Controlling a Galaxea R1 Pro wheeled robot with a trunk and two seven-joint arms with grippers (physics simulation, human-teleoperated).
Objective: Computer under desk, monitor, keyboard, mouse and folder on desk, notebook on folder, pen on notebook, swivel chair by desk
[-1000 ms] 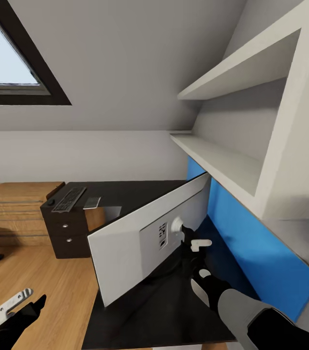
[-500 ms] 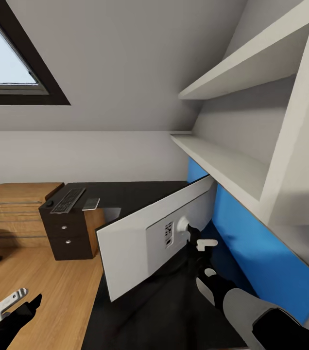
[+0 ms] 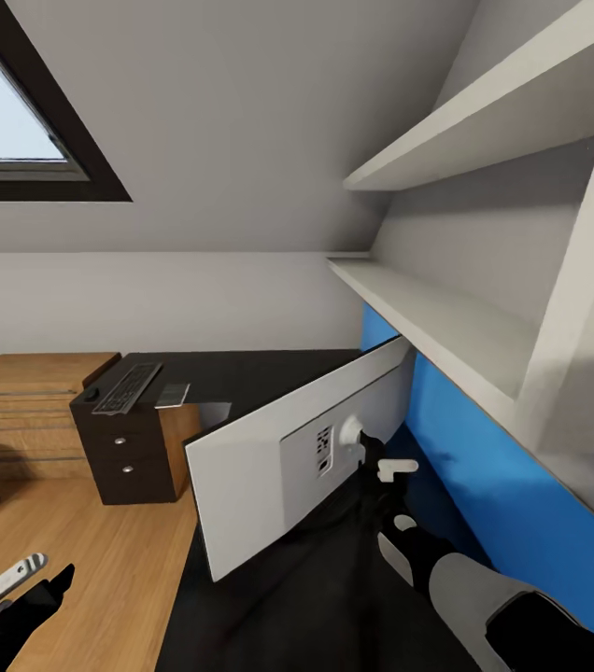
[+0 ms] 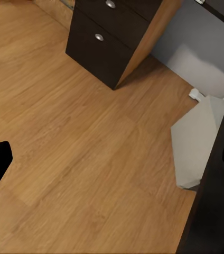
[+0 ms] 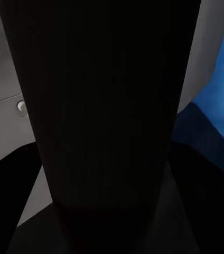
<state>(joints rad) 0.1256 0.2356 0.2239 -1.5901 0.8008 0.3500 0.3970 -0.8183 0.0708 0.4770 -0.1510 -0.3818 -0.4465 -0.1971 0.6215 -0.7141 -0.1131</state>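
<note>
One hand (image 3: 378,464) grips the monitor (image 3: 269,467) stand — screen facing away.

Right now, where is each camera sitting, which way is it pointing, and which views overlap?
Head view: up on the robot's head, looking forward and down at the monitor's back on the desk; right gripper at its stand, left gripper low.
Left wrist view: above the wood floor, facing the drawer unit.
Right wrist view: close against the dark monitor stand.
Head and left wrist share the drawer unit.
</note>
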